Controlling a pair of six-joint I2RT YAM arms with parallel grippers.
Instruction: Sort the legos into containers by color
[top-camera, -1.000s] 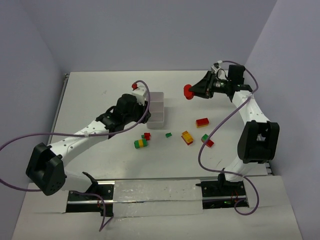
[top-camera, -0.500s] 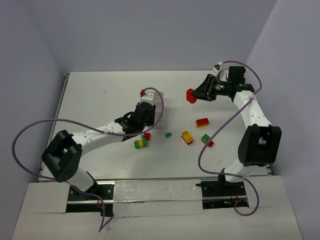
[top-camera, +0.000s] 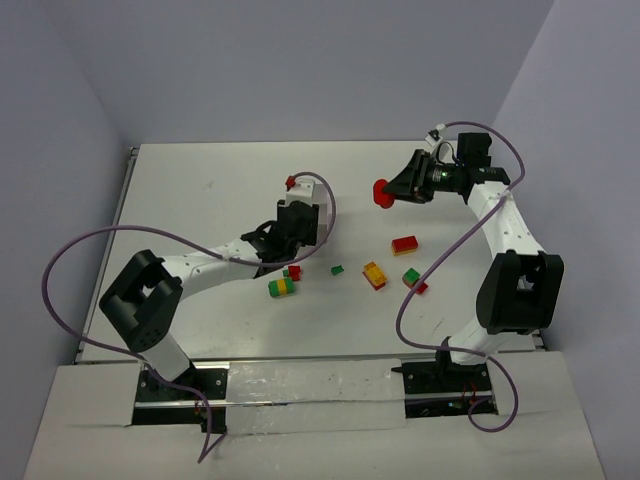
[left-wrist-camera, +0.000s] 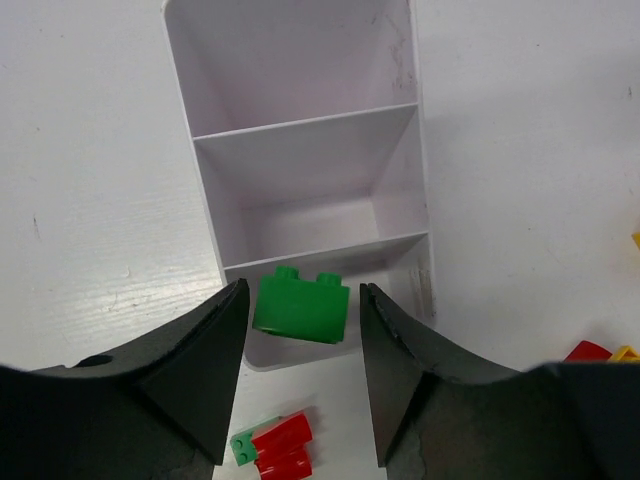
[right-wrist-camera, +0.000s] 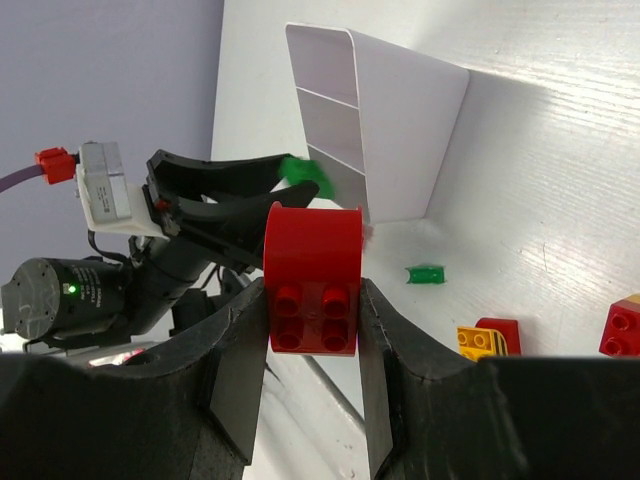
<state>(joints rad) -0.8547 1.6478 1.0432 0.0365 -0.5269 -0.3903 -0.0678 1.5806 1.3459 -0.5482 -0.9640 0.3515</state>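
Just parted left fingers (left-wrist-camera: 200, 380), dropping green plastic brick (left-wrist-camera: 301, 310) into white three-cell plastic tray (left-wrist-camera: 305, 121); clamping red plastic brick (right-wrist-camera: 312, 280) in right fingers (right-wrist-camera: 235, 380).

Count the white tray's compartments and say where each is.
3, in a row in the white tray: the far one, empty; the middle one, empty; the near one, partly covered by a green brick between the left gripper's parted jaws. None hidden.

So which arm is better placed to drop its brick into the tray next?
Left. The left tool hangs right over the tray's end compartment with a green brick between its jaws; the right tool grips a red brick off to the tray's side.
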